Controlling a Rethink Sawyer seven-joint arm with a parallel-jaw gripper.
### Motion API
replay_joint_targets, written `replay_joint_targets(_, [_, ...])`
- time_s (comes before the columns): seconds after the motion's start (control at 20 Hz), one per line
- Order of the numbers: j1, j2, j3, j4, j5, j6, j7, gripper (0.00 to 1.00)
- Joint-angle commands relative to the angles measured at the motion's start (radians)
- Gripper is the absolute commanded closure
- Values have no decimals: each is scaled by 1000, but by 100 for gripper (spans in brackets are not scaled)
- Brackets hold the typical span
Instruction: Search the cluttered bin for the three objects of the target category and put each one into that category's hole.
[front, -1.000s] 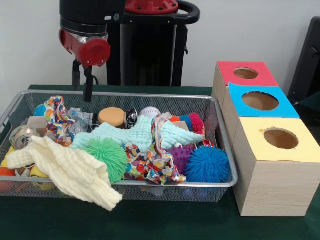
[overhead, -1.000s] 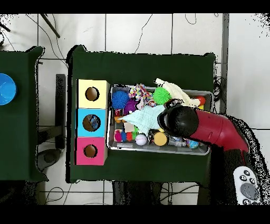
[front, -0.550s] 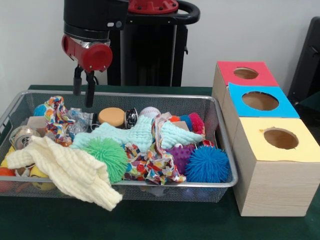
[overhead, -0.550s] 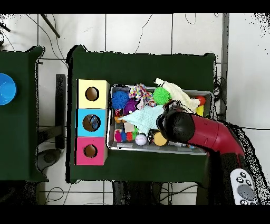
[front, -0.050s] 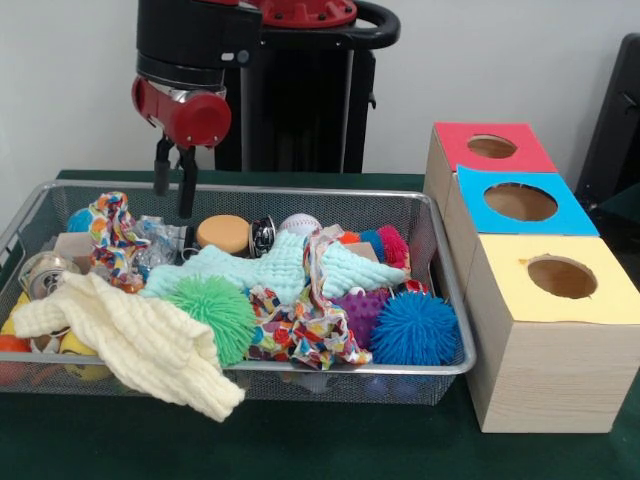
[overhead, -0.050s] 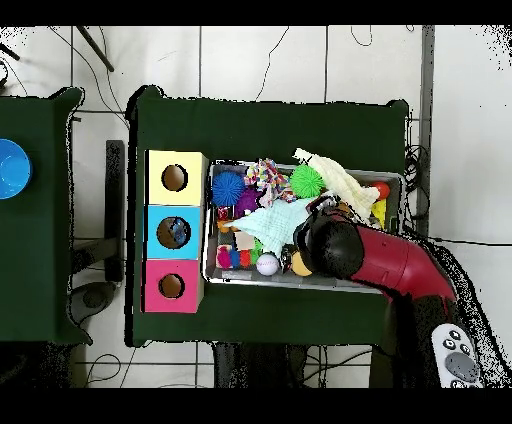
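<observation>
Front view shows your empty gripper (front, -0.050s: 174, 190), jaws slightly parted, lowered and shifted right above the wire mesh bin (front, -0.050s: 440, 290), so no target is secured yet.

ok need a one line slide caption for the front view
Sawyer gripper hovers open and empty above a wire bin of toys and cloths, beside three boxes with holes.

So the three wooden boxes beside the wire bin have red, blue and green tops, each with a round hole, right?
Not quite. In the front view the three wooden boxes beside the wire bin have a red top, a blue top and a yellow top, not green. Each has a round hole.
</observation>
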Motion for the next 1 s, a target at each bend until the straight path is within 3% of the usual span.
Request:
replay_joint_targets(0.05, [-23,31,-11,109,-40,-80,59,0])
replay_joint_targets(0.7, [-95,48,12,168,-77,-208,24,0])
replay_joint_targets(1.0, [-92,60,-14,166,-105,-260,30,0])
